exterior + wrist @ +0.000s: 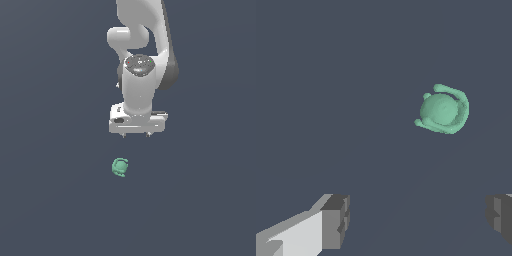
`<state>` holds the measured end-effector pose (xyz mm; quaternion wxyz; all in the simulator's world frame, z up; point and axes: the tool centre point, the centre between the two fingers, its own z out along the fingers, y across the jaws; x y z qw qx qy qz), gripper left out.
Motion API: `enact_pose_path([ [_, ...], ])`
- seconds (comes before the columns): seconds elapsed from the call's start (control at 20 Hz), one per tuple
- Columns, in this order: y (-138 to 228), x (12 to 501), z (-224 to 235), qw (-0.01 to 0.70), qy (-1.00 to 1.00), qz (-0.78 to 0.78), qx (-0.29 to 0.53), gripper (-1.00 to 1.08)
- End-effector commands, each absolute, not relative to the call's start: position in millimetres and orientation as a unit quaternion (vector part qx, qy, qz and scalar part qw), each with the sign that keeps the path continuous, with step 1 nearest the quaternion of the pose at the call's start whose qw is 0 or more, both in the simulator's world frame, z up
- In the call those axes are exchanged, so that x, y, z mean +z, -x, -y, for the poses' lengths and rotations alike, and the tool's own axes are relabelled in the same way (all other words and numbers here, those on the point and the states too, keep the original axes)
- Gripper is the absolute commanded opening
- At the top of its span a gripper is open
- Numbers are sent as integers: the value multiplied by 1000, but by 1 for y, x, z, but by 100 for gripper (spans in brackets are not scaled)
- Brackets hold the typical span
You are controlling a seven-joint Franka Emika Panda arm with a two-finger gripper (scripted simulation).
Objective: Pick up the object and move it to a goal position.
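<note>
Plain dark slate desk point(55, 200), bare but for one thing. Object point(120, 167) lying loose just below frame center in the exterior view, apart from the arm. Pincer point(136, 134) hanging above and slightly right of it, spread wide, holding nothing. Seen from the wrist, object point(443, 110) off-axis beyond the fingers point(336, 220). Probably poised for alignment, then descent.

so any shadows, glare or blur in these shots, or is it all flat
Exterior view: flat, even render, no cast shadow under the teal object, soft shading on the white arm, no glare. Wrist view: sharp, object crisp, open end effector fingers cut off at the frame edge.
</note>
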<state>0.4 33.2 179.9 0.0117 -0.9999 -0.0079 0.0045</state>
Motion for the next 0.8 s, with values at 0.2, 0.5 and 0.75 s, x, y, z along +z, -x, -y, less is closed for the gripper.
enact_pose_path([
  [0.2,-1,182,-37,8,1000,15,1,100],
  [0.5,0,188,-49,1,999,36,-8,100],
  [0.75,-2,186,-46,2,1000,30,-7,100],
])
